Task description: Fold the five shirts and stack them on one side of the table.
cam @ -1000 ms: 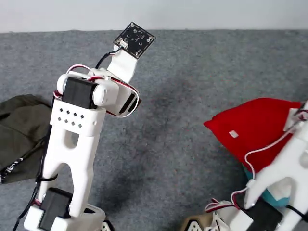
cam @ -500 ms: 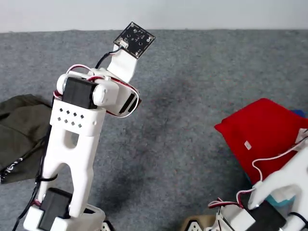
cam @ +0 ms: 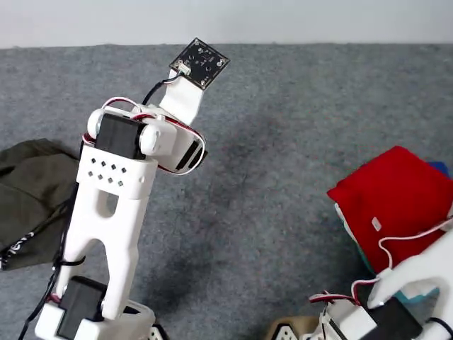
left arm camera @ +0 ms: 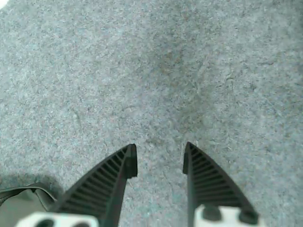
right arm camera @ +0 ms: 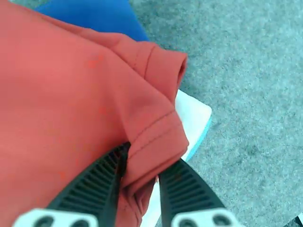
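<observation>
A folded red shirt (cam: 396,202) lies at the table's right side on a small pile, with a white and teal shirt (cam: 349,224) under it and a blue shirt (cam: 440,168) showing behind. My right gripper (right arm camera: 142,171) is shut on a hem fold of the red shirt (right arm camera: 71,94), just above the white and teal shirt (right arm camera: 195,115) and the blue shirt (right arm camera: 97,14). A crumpled dark olive shirt (cam: 28,191) lies at the left edge. My left gripper (left arm camera: 158,161) hangs open over bare grey table cover, its jaws holding nothing, with the olive shirt (left arm camera: 21,195) beside it.
Grey felt (cam: 283,142) covers the table. The left arm (cam: 113,212) stands tall at the front left; the right arm (cam: 417,280) sits at the front right corner. A tan object (cam: 290,328) shows at the front edge.
The right arm has drawn the red shirt to the right and toward the front, onto the pile there. The left arm shifted only slightly.
</observation>
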Tool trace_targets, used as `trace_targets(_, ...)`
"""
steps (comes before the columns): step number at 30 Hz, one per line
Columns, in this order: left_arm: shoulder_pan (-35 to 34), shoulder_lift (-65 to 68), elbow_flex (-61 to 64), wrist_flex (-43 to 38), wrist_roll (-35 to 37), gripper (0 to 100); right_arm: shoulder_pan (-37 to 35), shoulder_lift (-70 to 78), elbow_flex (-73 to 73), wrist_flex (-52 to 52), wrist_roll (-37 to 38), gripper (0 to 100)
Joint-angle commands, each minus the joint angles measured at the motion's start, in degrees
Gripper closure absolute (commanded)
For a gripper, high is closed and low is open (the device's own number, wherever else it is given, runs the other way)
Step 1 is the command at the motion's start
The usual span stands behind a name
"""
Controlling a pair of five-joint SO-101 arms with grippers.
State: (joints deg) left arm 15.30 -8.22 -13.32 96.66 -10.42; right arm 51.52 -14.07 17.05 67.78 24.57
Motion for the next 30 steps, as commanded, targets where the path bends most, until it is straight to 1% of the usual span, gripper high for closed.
trace_targets(1, -0.4, -1.0, -0.2, -0.4, -0.7, 83, 1.0, -2.9, -0.4, 0.6, 0.4, 90.8)
trace_targets(3, -0.4, -1.0, 0.0, -0.4, -0.7, 83, 1.0, -3.1, -0.7, 2.5, 0.3, 84.6)
trace_targets(4, -0.4, -1.0, 0.3, -0.4, -0.7, 83, 1.0, -3.2, -0.8, 3.1, 0.3, 83.5)
trace_targets(8, -0.4, -1.0, 2.8, -0.8, -0.7, 83, 1.1, -3.6, -0.9, 5.1, 0.3, 84.2)
trace_targets(12, -0.6, -1.0, 3.3, -0.8, -0.7, 83, 2.4, -8.0, -2.8, 8.4, 0.3, 84.2)
trace_targets(16, -4.2, -1.4, 3.1, -2.0, -0.5, 83, 4.1, -16.6, -6.6, 12.8, 0.2, 84.1)
trace_targets(19, -7.6, -2.3, 2.9, -3.1, -0.4, 83, 3.4, -22.3, -9.7, 17.0, 0.4, 84.1)
trace_targets(22, -12.1, -3.3, 2.9, -3.2, -0.1, 83, -1.1, -24.1, -9.8, 22.5, 0.5, 84.1)
trace_targets(24, -16.4, -3.1, 3.0, -3.2, 2.7, 83, -6.0, -23.7, -7.6, 27.6, 0.5, 84.1)
trace_targets(27, -24.2, -3.0, 3.1, -3.6, 8.4, 83, -13.9, -24.4, -2.5, 33.5, 0.5, 84.2)
trace_targets(30, -33.4, -3.0, 3.2, -3.6, 11.9, 83, -19.7, -27.9, 3.1, 34.9, 0.6, 84.3)
